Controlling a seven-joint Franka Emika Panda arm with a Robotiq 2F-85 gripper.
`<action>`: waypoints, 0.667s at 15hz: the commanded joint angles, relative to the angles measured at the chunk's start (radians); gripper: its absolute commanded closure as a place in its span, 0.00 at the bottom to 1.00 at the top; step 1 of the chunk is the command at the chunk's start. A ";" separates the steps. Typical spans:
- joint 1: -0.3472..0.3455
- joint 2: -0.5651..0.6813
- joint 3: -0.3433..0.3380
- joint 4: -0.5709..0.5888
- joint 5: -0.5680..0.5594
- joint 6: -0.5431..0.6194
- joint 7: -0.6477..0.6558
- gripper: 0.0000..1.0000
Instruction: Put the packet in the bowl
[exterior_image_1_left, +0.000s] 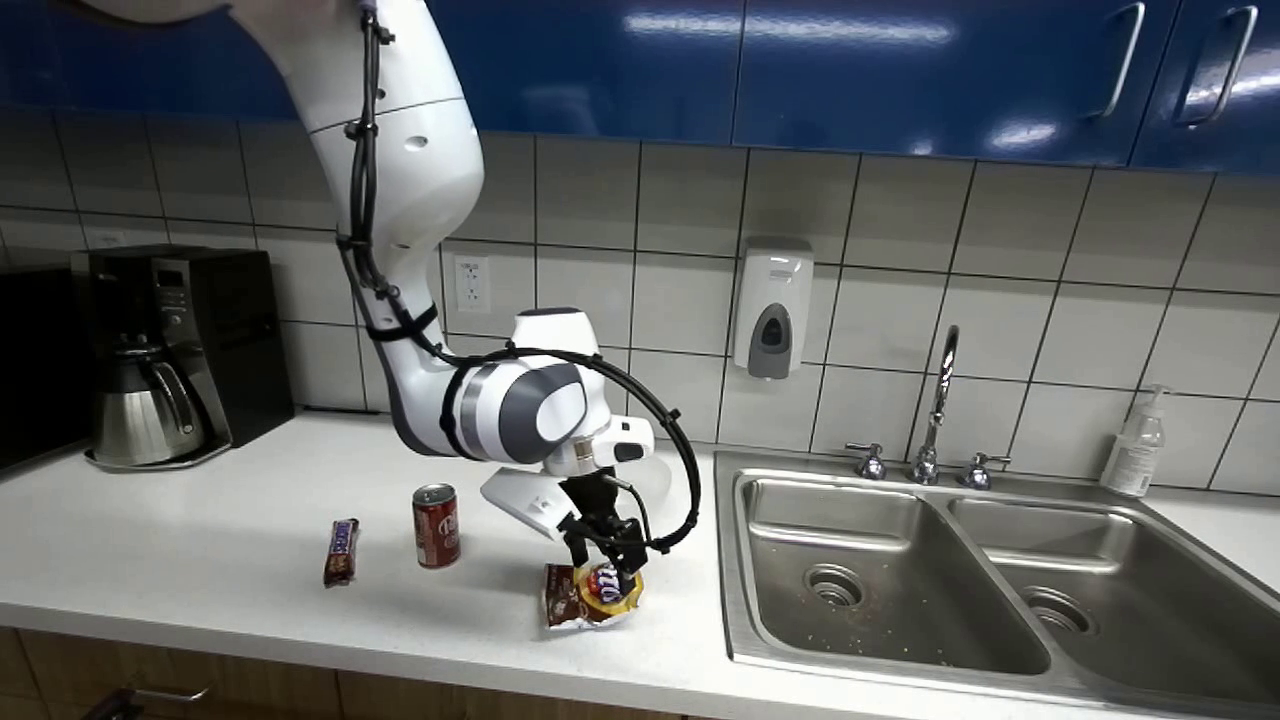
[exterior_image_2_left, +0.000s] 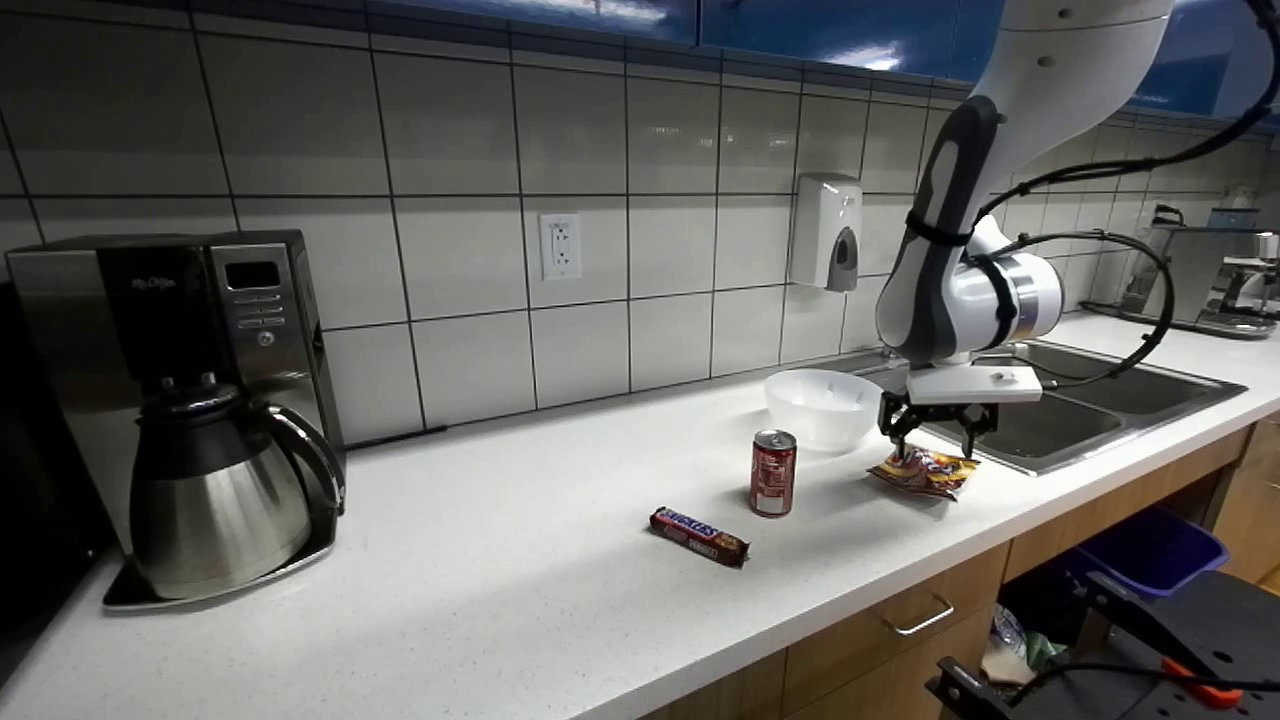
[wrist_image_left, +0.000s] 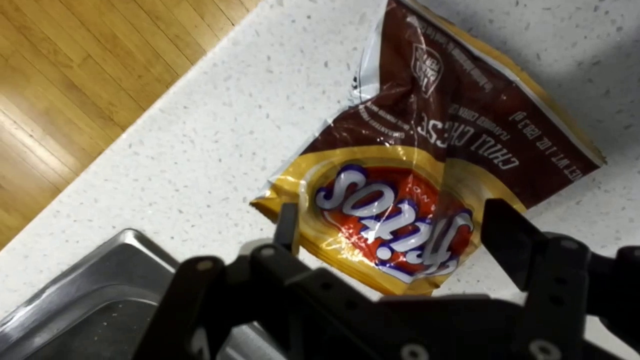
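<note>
In an exterior view, see packet (exterior_image_1_left: 592, 600) on desk (exterior_image_1_left: 250, 560) left of sink (exterior_image_1_left: 737, 570), pointing brown end left (can't judge long axis). In an exterior view, read Snickers on bar (exterior_image_2_left: 698, 537); find bowl (exterior_image_2_left: 818, 425) beyond packet. In wrist view, read upside-down Chili Cheese, plus Fritos between wide-parted fingers (wrist_image_left: 509, 241), gripping nothing.

In the wrist view, the packet (wrist_image_left: 425, 150), centre, is glossy, creased film; the floor (wrist_image_left: 75, 90), upper left, is wood. In an exterior view, the bowl (exterior_image_2_left: 822, 412), right of centre, appears smooth and plastic; the sink (exterior_image_2_left: 1060, 422), right, is metal; the cabinets (exterior_image_2_left: 840, 32), top edge, are glossy
</note>
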 joint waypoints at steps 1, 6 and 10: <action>0.023 0.018 -0.016 0.016 0.027 0.007 -0.024 0.37; 0.031 0.026 -0.020 0.019 0.027 0.008 -0.022 0.77; 0.038 0.031 -0.024 0.022 0.026 0.009 -0.022 1.00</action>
